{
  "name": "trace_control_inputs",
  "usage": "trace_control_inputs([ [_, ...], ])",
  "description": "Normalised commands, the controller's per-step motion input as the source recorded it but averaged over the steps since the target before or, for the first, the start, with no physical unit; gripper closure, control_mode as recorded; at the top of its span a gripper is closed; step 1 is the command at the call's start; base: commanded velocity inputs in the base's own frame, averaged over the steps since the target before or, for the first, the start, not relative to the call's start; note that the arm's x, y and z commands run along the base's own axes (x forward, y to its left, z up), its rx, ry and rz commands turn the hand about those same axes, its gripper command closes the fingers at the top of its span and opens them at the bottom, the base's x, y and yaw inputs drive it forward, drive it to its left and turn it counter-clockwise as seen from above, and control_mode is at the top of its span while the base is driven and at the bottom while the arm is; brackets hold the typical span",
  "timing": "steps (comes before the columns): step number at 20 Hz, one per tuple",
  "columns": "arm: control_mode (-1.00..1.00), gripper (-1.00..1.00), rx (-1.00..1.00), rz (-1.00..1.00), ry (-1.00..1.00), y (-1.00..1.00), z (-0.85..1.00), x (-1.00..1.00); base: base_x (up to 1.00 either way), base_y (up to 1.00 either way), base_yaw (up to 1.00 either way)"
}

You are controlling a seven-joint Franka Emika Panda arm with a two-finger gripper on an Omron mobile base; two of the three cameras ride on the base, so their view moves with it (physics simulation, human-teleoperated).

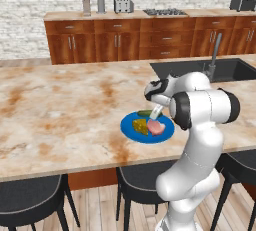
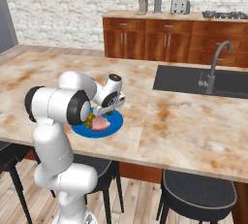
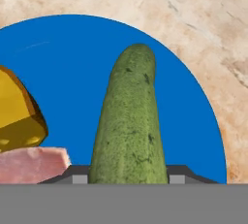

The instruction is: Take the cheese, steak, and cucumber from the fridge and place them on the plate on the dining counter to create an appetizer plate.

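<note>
The blue plate (image 1: 130, 129) lies on the dining counter (image 1: 60, 105) near its front edge. On it sit the yellow cheese (image 1: 140, 125) and the pink steak (image 1: 156, 127). My gripper (image 1: 154, 112) hangs low over the plate's far side, shut on the dark green cucumber (image 1: 145, 113). In the hand view the cucumber (image 3: 130, 121) runs lengthwise away from the gripper (image 3: 128, 178), over the plate (image 3: 63, 63), its near end pinched between the fingertips (image 3: 80, 178). The cheese (image 3: 17, 111) and the steak (image 3: 31, 165) lie to its left. From the right, the steak (image 2: 100, 124) shows on the plate (image 2: 114, 121).
A dark inset sink (image 1: 200, 69) with a grey tap (image 1: 214, 55) lies right of the plate. Black stools (image 1: 30, 200) stand under the counter's front edge. Wood cabinets (image 1: 125, 37) with a toaster (image 1: 123, 6) line the back wall.
</note>
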Motion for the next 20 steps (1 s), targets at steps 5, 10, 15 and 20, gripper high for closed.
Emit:
trace_control_inputs([
  [5, -1.0, 1.0, 0.0, 0.0, 0.0, 0.0, -0.31, 0.15, 0.0, 0.0, 0.0],
  [10, -1.0, -1.0, -0.05, 0.0, -0.08, 0.0, -0.05, -0.15, 0.0, 0.0, 0.0],
  [15, -1.0, -1.0, -0.08, 0.0, -0.26, 0.0, 0.24, -0.56, 0.0, 0.0, 0.0],
  [20, -1.0, -1.0, -0.05, -0.01, -0.19, 0.0, 0.49, -0.2, 0.0, 0.0, 0.0],
])
